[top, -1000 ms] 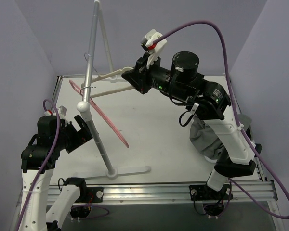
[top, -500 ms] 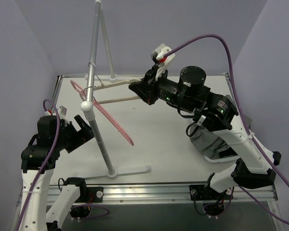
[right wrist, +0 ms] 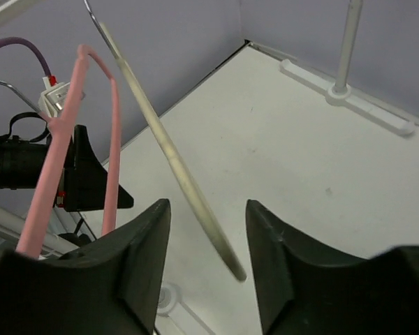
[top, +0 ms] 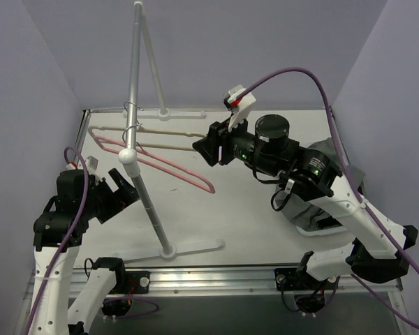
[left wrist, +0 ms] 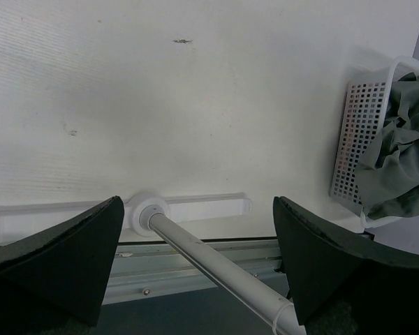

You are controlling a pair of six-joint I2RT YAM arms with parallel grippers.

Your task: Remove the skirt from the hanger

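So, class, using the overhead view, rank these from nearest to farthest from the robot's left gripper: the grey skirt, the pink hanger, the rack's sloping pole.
1. Rack pole: right beside the left gripper, just to its right.
2. Pink hanger: hanging further back, toward the middle.
3. Grey skirt: heaped at the far right.
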